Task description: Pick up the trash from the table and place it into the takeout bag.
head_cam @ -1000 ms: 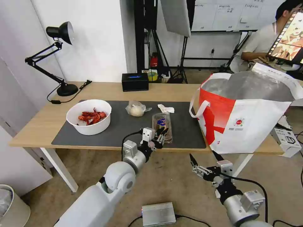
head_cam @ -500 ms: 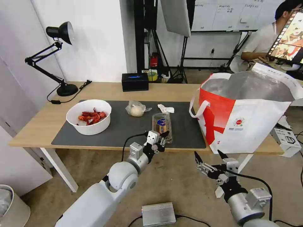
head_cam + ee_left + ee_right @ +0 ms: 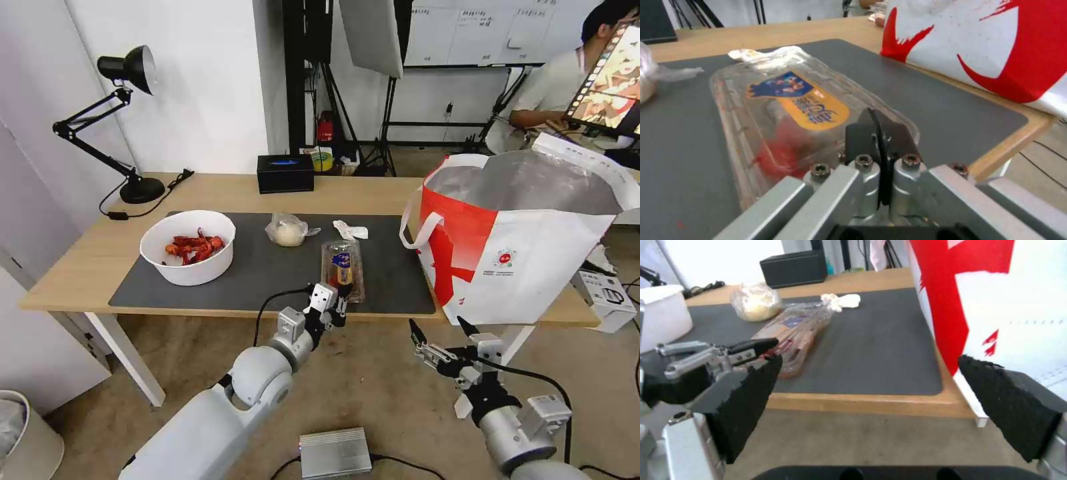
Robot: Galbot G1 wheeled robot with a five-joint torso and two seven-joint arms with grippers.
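A clear clamshell box point(image 3: 342, 260) with red scraps lies on the dark mat point(image 3: 260, 273) near the table's point(image 3: 80, 267) front edge. My left gripper point(image 3: 340, 301) is shut on the box's near rim; in the left wrist view its fingers point(image 3: 865, 135) press together over the box point(image 3: 786, 106). The white bowl point(image 3: 188, 247) of red shells stands at the mat's left. A clear bag point(image 3: 288, 231) with a whitish lump and a crumpled tissue point(image 3: 351, 231) lie behind the box. The takeout bag point(image 3: 527, 253) stands open on the right. My right gripper point(image 3: 438, 327) is held open in front of the table edge, above table height.
A black desk lamp point(image 3: 127, 133) and a black box point(image 3: 285, 173) stand at the table's back. On the floor lie a silver unit point(image 3: 335, 453) and a white device point(image 3: 607, 297); a bin point(image 3: 20, 433) sits at the lower left.
My left gripper's fingers, spread over the box a second ago, have drawn back to its near end and closed. The right arm drifted slightly right.
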